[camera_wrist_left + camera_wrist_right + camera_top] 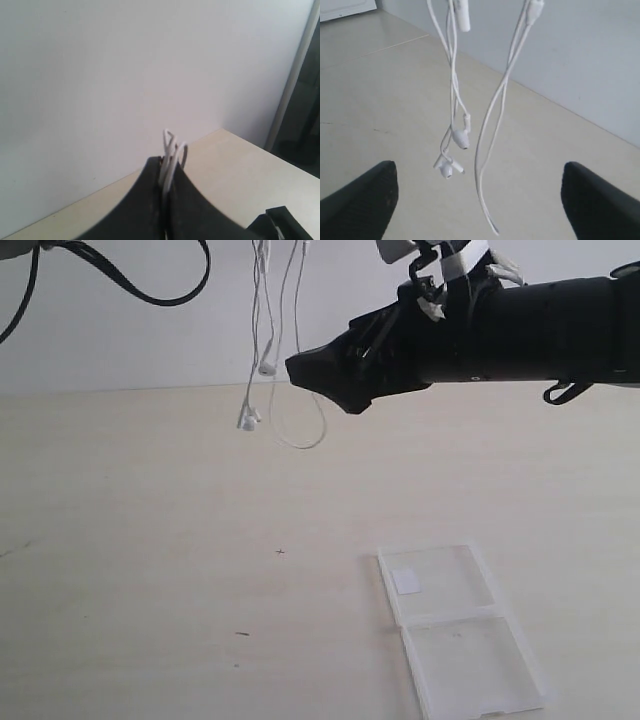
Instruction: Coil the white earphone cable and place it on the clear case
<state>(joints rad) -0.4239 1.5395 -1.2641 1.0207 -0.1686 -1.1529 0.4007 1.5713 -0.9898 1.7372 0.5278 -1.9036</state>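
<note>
The white earphone cable (262,340) hangs in the air from above the exterior view. Its two earbuds (248,420) and a long loop (300,443) dangle high over the table. My left gripper (165,162) is shut on the cable, with small loops of wire (171,142) sticking out past its fingertips. My right gripper (480,200) is wide open, and the hanging earbuds (461,138) and loop (485,200) lie ahead of it, between its fingers and untouched. Its arm (500,330) reaches in from the right. The clear case (460,640), with its white sticker (406,581), lies open and flat at the front right.
The beige table (150,570) runs back to a white wall. Black cables (150,295) hang at the top left. A grey upright frame (295,75) stands beside the table's far corner in the left wrist view.
</note>
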